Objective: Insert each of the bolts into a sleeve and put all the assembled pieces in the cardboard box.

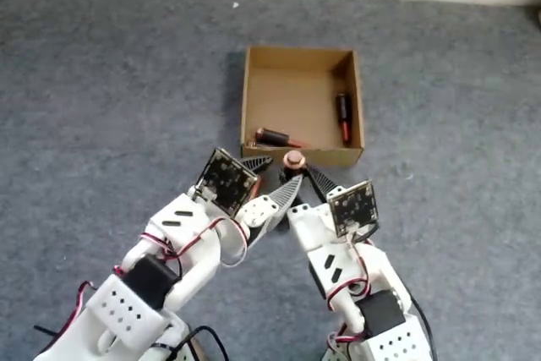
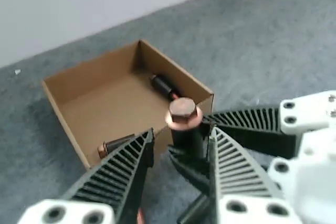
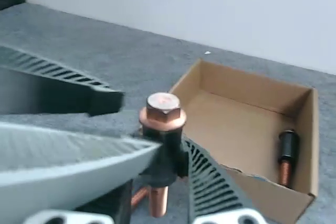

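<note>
Right gripper (image 3: pixel 168 153) was clamped on sleeve (image 3: pixel 164 145), bolt (image 3: pixel 163 111) upright, head up; cardboard box (image 3: pixel 247 85) lay just ahead; left gripper (image 2: pixel 181 137) open, seemingly not touching

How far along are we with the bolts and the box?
Done: an assembled piece and a second assembled piece lie in the brown cardboard box. In hand: the right gripper is shut on a black sleeve with a copper-headed bolt through it, just outside the box's near wall. The left gripper is open close by. Left: put this piece in the box, then insert the loose bolt into the remaining sleeve and box that too.
</note>
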Controlling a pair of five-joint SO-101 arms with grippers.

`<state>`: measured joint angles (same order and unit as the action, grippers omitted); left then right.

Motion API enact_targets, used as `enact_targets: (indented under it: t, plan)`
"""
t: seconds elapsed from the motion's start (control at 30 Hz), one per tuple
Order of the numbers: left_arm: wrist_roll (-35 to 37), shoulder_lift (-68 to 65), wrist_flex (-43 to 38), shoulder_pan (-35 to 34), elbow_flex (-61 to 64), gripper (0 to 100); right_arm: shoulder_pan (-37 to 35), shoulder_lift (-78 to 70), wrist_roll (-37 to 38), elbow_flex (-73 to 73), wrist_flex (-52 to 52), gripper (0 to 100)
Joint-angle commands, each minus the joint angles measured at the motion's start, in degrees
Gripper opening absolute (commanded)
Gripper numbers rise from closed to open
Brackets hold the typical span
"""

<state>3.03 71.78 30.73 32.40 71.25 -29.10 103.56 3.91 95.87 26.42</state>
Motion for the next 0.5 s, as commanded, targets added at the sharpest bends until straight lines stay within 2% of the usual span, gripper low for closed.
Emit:
enact_targets:
  t: [0.0, 0.13, 0.33, 0.47]
  plan:
    - [-0.7, 3.47, 10.81, -4.35, -9.45, 19, 3.3, 1.1, 0.09, 5.49, -0.31, 0.5]
    - [-0.88, 13.32, 13.01, -11.21, -9.36, 19, 3.82, 1.01, 0.09, 4.97, 6.37, 0.5]
    - [-0.88, 31.96, 18.64, -19.3, -2.51, 19, 4.44, 0.66, 0.09, -1.63, 15.43, 0.5]
    - [-0.53, 32.48, 21.98, -25.89, 0.4, 19, 6.11, 0.57, -2.37, -7.96, 20.53, 0.5]
